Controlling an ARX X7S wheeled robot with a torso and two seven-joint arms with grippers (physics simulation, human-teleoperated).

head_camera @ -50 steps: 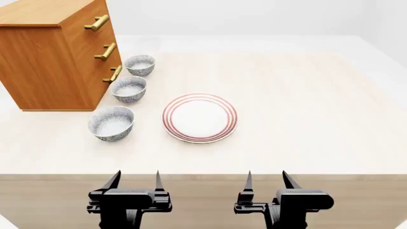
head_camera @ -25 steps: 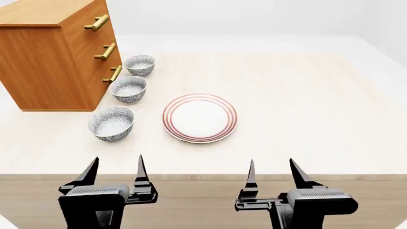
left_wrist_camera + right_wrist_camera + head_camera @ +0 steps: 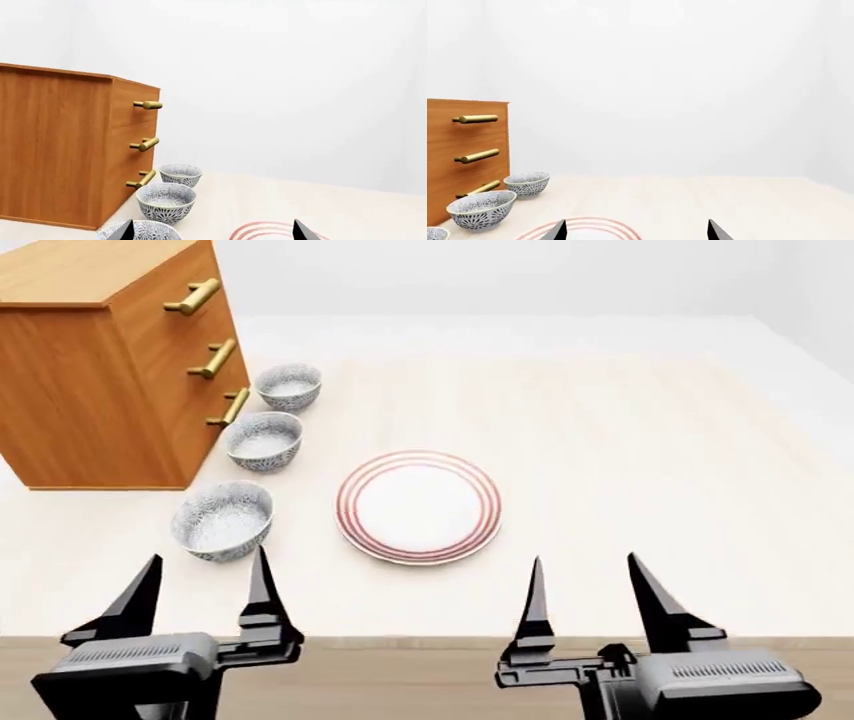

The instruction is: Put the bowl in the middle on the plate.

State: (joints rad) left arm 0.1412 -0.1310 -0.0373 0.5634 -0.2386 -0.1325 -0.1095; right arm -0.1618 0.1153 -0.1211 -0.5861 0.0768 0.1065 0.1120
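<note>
Pale wood table in the head view carries three speckled bowls in a row beside the wooden drawer chest; the bowl in the middle sits just left of the plate, apart from it, so nothing is done yet. The left hand and right hand hover at the near edge, fingers spread, both empty

Left wrist view: the middle bowl stands near the chest's brass handles, with white walls behind

Right wrist view: the plate's red rings lie between the spread fingertips, on the bare pale tabletop
</note>
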